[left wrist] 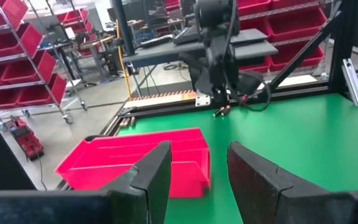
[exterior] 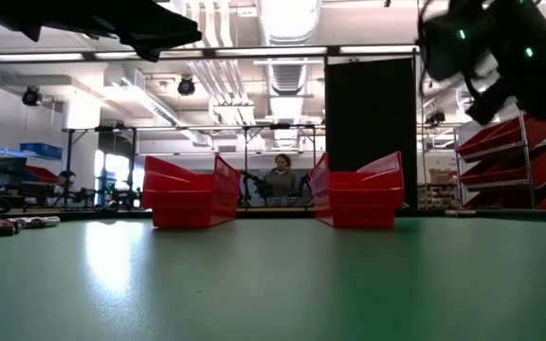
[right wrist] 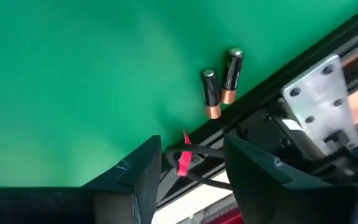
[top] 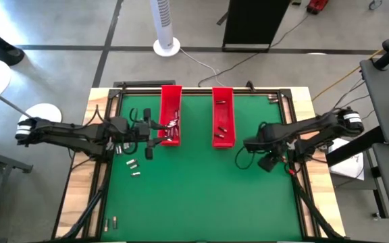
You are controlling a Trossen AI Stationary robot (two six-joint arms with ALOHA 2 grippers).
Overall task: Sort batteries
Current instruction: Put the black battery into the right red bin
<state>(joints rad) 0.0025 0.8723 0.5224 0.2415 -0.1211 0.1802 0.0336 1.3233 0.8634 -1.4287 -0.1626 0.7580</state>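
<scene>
Right claw point(right wrist: 188, 165): fingers apart, empty; two batteries point(right wrist: 222, 84) just beyond, side by side at counter point(right wrist: 73, 74) edge. Left claw point(left wrist: 197, 171): apart, empty, facing red tray point(left wrist: 135, 158).

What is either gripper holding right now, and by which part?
Nothing. The left gripper is open and empty near a red tray. The right gripper is open and empty too, near two batteries on the mat.

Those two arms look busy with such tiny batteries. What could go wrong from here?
The left gripper, open and empty, hangs close beside the left red tray, so a careless move might nudge it. The loose batteries on the mat are small and round and could roll when touched. The two batteries by the table's frame may be awkward for the open right gripper.
</scene>
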